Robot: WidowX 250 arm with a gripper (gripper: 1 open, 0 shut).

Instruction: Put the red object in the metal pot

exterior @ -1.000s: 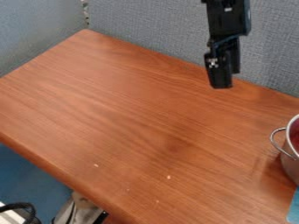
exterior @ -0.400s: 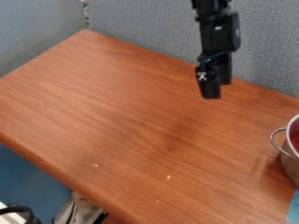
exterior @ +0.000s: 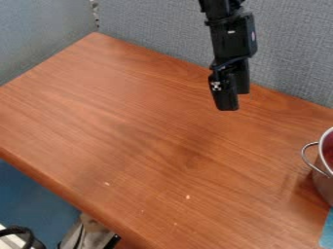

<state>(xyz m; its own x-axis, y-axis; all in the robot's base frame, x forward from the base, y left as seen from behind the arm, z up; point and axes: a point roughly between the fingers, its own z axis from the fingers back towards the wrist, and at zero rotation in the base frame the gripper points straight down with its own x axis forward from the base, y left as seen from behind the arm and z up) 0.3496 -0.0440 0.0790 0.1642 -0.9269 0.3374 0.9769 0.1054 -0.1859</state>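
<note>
The metal pot [exterior: 317, 167] is cut off by the right edge of the view; only its shiny rim, a wire loop handle and part of its wall show. A dark red object [exterior: 328, 146] shows just inside that rim. My black gripper [exterior: 228, 103] hangs from above over the far middle of the table, well to the left of the pot. It is seen side-on, with nothing between its fingers.
The brown wooden table [exterior: 143, 136] fills most of the view, and its front edge runs diagonally at the lower left. A grey fabric wall [exterior: 143, 24] stands right behind it. Below the table's front edge there is a blue floor and some gear.
My gripper has moved left and a little lower, away from the pot. The pot and the red object have not moved.
</note>
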